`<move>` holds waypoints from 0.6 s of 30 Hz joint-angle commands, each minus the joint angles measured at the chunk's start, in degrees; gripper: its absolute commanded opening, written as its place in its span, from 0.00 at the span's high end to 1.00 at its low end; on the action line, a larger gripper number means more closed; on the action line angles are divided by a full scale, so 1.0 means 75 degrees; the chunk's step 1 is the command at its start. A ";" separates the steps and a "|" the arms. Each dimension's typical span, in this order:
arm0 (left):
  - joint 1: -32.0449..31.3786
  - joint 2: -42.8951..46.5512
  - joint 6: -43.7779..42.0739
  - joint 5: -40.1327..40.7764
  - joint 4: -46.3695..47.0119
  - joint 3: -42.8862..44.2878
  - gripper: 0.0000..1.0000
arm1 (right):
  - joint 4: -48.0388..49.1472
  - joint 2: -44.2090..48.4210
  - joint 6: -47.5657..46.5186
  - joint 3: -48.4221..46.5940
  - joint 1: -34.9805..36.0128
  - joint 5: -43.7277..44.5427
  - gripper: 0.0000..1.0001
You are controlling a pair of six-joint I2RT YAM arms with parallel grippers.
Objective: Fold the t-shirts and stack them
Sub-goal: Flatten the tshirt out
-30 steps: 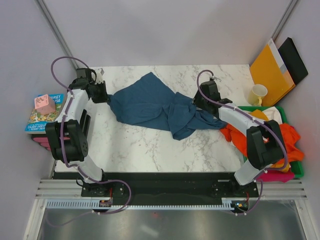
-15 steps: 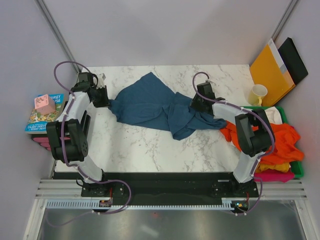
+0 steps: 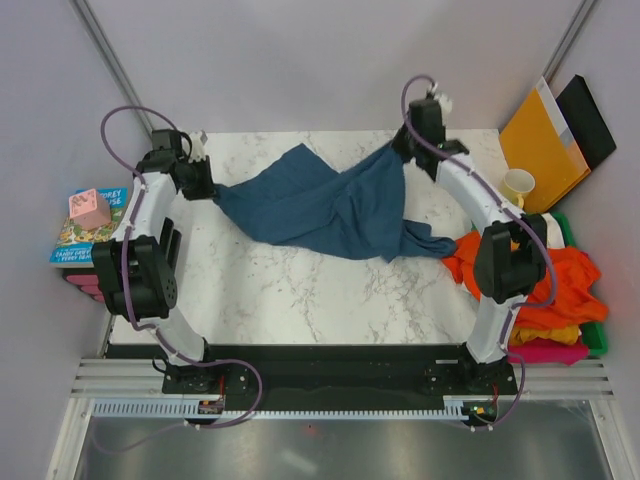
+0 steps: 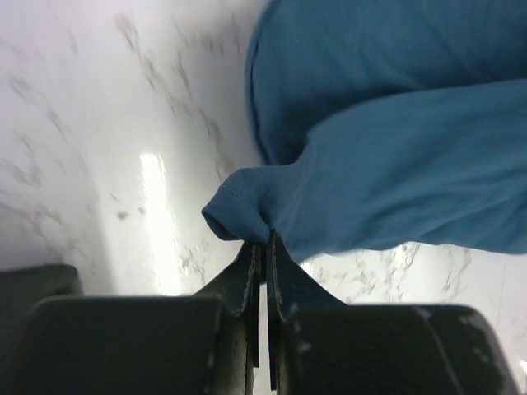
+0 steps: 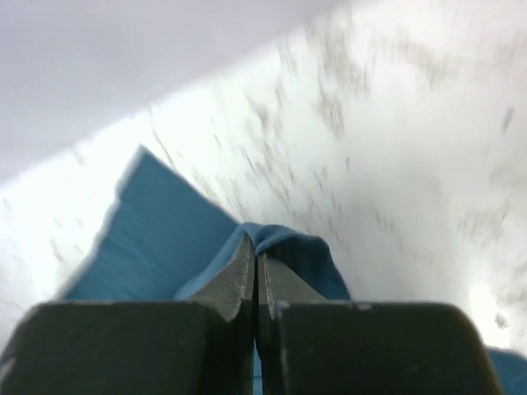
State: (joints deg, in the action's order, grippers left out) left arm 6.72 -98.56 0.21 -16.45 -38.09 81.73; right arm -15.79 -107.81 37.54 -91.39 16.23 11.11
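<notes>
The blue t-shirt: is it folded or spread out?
Not folded. The blue t-shirt lies rumpled, stretched between the left gripper and right gripper.

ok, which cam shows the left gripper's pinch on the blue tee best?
Left wrist: the left gripper is close up, shut on a bunched edge of the blue tee. Top external shows it small, at the tee's left end. Right wrist does not show it, only the right gripper pinching cloth.

Left arm (image 3: 141, 208) and right arm (image 3: 472, 192) stretch far apart, left hand (image 3: 207, 186) and right hand (image 3: 400, 153) pinched tight.
</notes>
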 commanded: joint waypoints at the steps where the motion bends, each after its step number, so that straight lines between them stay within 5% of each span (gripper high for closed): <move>1: 0.0065 0.0052 -0.0110 0.0002 -0.0277 0.1990 0.98 | -0.1384 -0.0085 -0.0844 -0.4119 -0.0418 0.0755 1.00; 3: 0.0135 -0.0030 0.0183 -0.0057 -0.0499 0.2808 0.98 | -0.2062 -0.0530 -0.0880 -0.6176 -0.0453 0.0792 1.00; 7: 0.0311 -0.0334 0.0534 -0.0069 -0.0675 0.3656 0.98 | -0.2125 -0.0614 -0.0600 -0.6729 -0.0570 0.0429 1.00; 18: 0.0381 -0.0335 0.0313 0.0529 -0.0055 0.1680 0.98 | -0.1199 0.1436 -0.0880 -0.1224 -0.0511 0.0334 1.00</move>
State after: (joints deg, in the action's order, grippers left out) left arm 9.04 -101.43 2.74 -14.85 -40.01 100.60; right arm -24.40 -100.49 32.91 -108.05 12.27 12.73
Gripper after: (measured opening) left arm 0.034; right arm 0.012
